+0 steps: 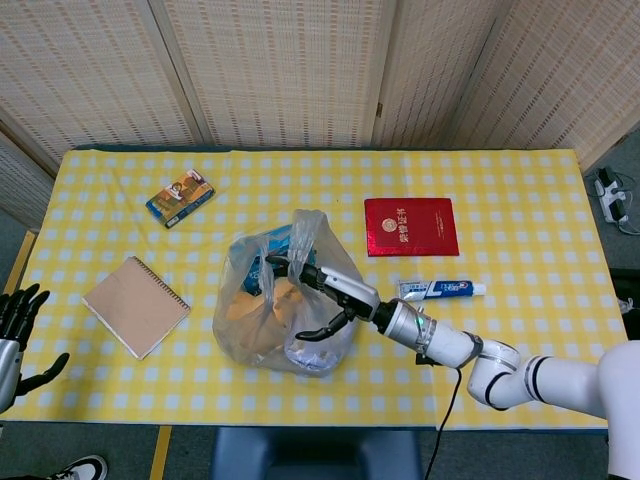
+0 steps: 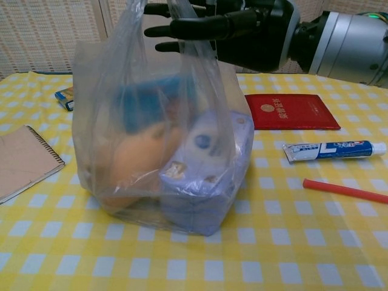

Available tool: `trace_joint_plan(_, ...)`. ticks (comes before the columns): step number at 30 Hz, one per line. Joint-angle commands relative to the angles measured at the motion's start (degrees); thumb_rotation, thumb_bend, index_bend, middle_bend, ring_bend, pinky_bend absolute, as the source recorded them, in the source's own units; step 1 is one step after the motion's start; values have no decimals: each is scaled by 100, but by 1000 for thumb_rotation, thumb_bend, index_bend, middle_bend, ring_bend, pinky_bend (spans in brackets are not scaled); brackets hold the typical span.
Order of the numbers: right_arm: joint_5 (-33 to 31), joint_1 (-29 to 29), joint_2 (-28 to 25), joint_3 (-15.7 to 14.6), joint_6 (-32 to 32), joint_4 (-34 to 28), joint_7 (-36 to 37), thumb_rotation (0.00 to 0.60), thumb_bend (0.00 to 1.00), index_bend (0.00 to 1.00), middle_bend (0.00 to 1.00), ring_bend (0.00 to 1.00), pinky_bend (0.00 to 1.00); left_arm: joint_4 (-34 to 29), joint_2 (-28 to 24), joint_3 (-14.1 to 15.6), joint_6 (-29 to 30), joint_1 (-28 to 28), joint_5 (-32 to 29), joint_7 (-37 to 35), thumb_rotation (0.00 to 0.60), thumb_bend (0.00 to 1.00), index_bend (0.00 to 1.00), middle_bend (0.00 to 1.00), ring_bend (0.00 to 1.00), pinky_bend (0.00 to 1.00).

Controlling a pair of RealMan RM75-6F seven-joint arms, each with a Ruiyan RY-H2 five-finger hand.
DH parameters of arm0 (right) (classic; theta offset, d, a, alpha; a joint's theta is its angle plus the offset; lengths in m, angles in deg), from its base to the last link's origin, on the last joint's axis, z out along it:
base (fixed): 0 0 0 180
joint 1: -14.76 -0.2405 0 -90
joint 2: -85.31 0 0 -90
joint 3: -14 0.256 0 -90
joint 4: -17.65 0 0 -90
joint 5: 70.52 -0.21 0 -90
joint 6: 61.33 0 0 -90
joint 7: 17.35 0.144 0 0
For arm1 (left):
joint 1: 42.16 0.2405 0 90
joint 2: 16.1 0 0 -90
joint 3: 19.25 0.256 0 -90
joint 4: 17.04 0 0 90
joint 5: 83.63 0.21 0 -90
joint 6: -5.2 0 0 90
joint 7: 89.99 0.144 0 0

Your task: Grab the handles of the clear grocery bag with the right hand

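1. I had the clear grocery bag (image 1: 275, 315) standing upright near the middle of the yellow checked table (image 1: 520, 200), its top drawn up into the handles (image 2: 182, 24); inside I could make out something orange, a blue packet and a bluish-white pack
2. My right hand (image 1: 325, 295) reached in from the right at the top of the bag, fingers (image 2: 194, 27) stretched out and apart, poking through the plastic at the handles, thumb held lower; I could not tell whether any plastic was truly gripped
3. My left hand (image 1: 15, 335) hung off the table's near left corner, well apart from the bag, fingers spread and holding nothing
4. Just right of the bag lay a toothpaste tube (image 1: 440, 289), with a red booklet (image 1: 411, 226) beyond it
5. The chest view showed a red pen (image 2: 345, 190) near the tube
6. Left of the bag lay a brown spiral notebook (image 1: 135, 305), and farther back a small printed box (image 1: 180, 197)
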Motion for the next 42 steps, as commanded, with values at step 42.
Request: trace_joint_plan(42,123,360,-168,-267,-417,328,392,600,259,0,43,70,0,-17,35,1,-69,-25,2,121,600,277,6,74,56,0)
